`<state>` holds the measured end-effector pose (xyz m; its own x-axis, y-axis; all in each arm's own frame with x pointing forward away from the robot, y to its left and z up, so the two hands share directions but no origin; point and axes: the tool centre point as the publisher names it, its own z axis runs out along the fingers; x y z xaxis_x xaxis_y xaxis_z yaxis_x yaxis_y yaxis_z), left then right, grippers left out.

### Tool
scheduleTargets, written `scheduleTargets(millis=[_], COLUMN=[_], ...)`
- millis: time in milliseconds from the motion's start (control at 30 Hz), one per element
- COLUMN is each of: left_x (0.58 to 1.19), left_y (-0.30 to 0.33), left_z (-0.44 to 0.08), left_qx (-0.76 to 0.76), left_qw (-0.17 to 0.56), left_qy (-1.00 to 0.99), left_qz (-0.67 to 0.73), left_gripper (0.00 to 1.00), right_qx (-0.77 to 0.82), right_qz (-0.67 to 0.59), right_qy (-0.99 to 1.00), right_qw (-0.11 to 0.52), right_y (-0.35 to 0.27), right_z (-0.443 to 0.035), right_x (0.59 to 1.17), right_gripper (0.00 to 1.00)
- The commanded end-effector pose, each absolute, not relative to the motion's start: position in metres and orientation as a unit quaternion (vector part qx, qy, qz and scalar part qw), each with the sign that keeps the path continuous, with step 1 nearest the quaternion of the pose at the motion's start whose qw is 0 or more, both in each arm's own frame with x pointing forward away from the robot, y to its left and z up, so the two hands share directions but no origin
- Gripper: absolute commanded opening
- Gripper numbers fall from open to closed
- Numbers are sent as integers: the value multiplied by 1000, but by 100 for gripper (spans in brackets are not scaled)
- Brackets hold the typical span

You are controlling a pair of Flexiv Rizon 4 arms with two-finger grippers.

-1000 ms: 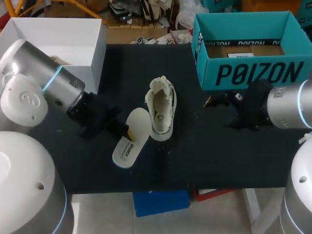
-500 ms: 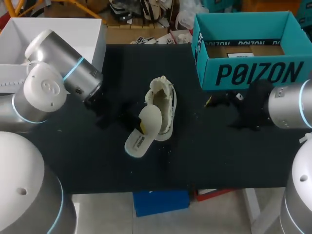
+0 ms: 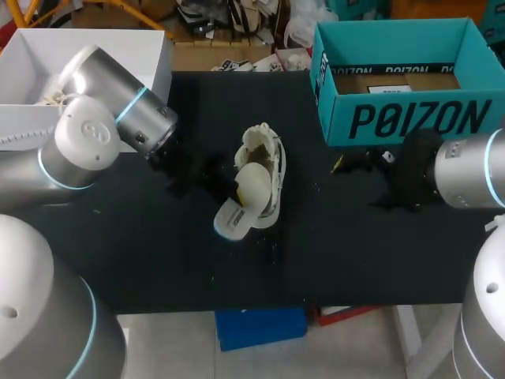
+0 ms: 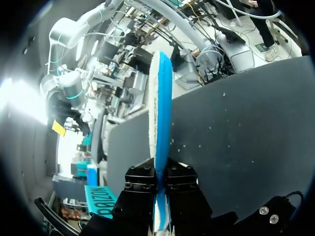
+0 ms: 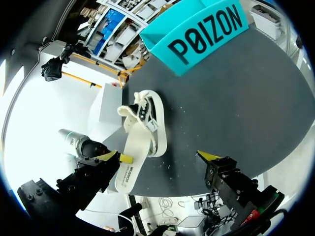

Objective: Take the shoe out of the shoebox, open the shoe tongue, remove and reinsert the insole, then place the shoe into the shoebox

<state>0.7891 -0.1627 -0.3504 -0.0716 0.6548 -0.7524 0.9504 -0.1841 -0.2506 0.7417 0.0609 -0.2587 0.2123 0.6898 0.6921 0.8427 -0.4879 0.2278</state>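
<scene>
A cream shoe point(image 3: 268, 170) lies on the black table point(image 3: 158, 260), tongue pulled back and opening upward. The cream insole point(image 3: 246, 193) with a blue underside leans tilted, its front end over the shoe's opening and its heel end sticking out toward the table's front. My left gripper point(image 3: 227, 187) is shut on the insole's edge; the left wrist view shows the insole point(image 4: 161, 113) edge-on between its black fingers point(image 4: 142, 189). My right gripper point(image 5: 158, 156) stands open and empty near the teal shoebox point(image 3: 402, 118), well to the right of the shoe point(image 5: 147, 113).
The teal shoebox point(image 5: 202, 37) stands open at the back right corner. A white open box point(image 3: 95, 59) sits at the back left, behind my left arm. Bare table lies in front of the shoe and between shoe and right gripper.
My left arm has carried the insole rightward from the table beside the shoe until its front end sits over the shoe's opening. The right arm has stayed still.
</scene>
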Motion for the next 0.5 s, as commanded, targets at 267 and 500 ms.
scheduleTargets(millis=[267,500], left_x=[811,830], left_y=[-180,-189], left_z=[-362,-369], left_qx=[646,635], left_qw=[195,201], left_qy=[619,629], left_qz=[-402,-400], left_gripper=[0,0], right_qx=[-772,-772], right_qz=[-384,-384], right_qy=[-497,-497], right_qw=[101,101], right_y=[60,60], right_z=[-258,-258], right_x=[742,742], right_gripper=[100,100])
